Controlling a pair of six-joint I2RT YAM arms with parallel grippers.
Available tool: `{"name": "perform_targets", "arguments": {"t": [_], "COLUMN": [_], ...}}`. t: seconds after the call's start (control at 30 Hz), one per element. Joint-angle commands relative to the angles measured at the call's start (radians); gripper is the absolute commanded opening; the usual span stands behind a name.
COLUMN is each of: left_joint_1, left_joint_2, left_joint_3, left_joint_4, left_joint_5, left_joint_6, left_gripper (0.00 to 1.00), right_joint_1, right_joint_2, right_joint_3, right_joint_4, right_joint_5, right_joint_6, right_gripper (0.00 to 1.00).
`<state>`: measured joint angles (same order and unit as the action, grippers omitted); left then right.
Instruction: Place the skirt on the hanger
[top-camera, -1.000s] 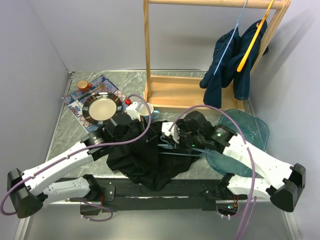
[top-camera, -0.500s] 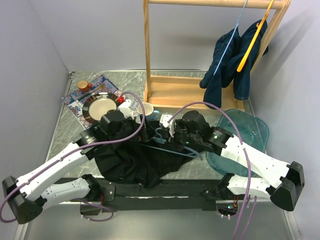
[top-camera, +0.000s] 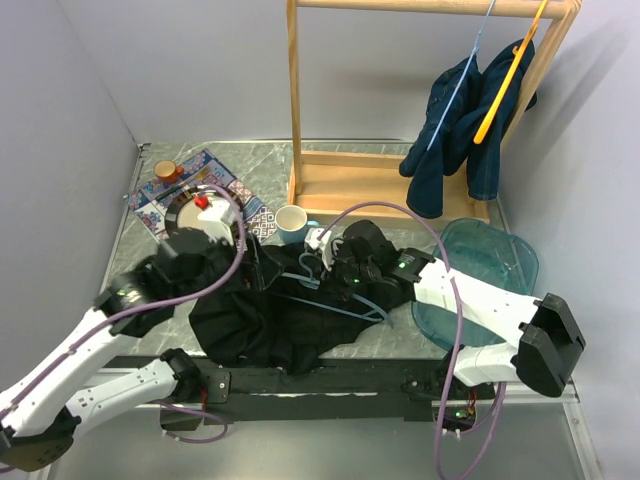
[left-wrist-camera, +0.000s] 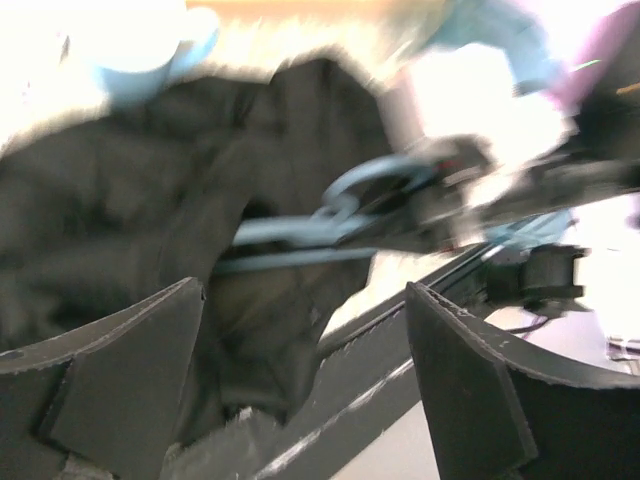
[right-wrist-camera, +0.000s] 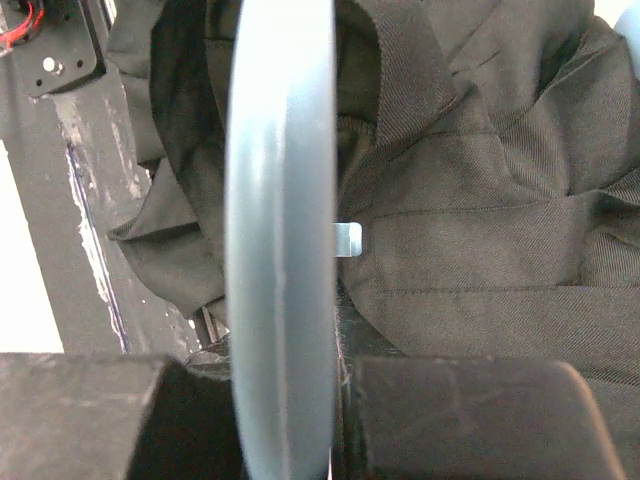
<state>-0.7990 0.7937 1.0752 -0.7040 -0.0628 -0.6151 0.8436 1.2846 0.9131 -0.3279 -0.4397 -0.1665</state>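
The black skirt lies crumpled near the table's front edge. A light blue hanger rests across its upper part, hook pointing to the back. My right gripper is shut on the hanger; in the right wrist view the hanger bar runs upright between the fingers of that gripper, with skirt cloth behind. My left gripper hangs open at the skirt's left edge. In the left wrist view the gripper holds nothing, and the skirt and hanger lie blurred beyond.
A wooden rack stands at the back, with dark blue garments on a blue and an orange hanger. A teal tub sits right of the skirt. A blue cup, a plate and a patterned mat lie behind.
My left gripper has let go of the skirt, opened and drawn back to the left. The right gripper has carried the hanger leftward over the skirt.
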Motion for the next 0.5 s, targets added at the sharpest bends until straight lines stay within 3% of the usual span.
{"name": "perform_targets", "arguments": {"t": [0.0,0.23,0.27,0.37,0.43,0.47], "left_joint_1": [-0.003,-0.061,-0.066,-0.091,-0.103,-0.104], "left_joint_2": [-0.025,0.048,0.062,0.122,0.153,0.159], "left_joint_3": [-0.138,-0.185,-0.187,-0.19,-0.19,-0.192], "left_joint_4": [-0.051,-0.094,-0.1,-0.112,-0.103,-0.095], "left_joint_5": [-0.034,-0.187,-0.206,-0.273,-0.305,-0.328], "left_joint_6": [-0.169,-0.23,-0.236,-0.25,-0.256,-0.258], "left_gripper": [0.84,0.82,0.75,0.73,0.62,0.61], "right_joint_1": [-0.001,-0.001,0.0,0.0,-0.001,0.0], "right_joint_2": [0.018,0.055,0.052,0.05,0.051,0.051], "right_joint_3": [0.073,0.101,0.101,0.095,0.095,0.095], "right_joint_4": [0.061,0.044,0.044,0.046,0.046,0.044], "right_joint_5": [-0.007,-0.017,-0.016,-0.021,-0.028,-0.03], "right_joint_6": [0.042,0.058,0.058,0.059,0.061,0.061], "right_gripper": [0.0,0.0,0.0,0.0,0.0,0.0]}}
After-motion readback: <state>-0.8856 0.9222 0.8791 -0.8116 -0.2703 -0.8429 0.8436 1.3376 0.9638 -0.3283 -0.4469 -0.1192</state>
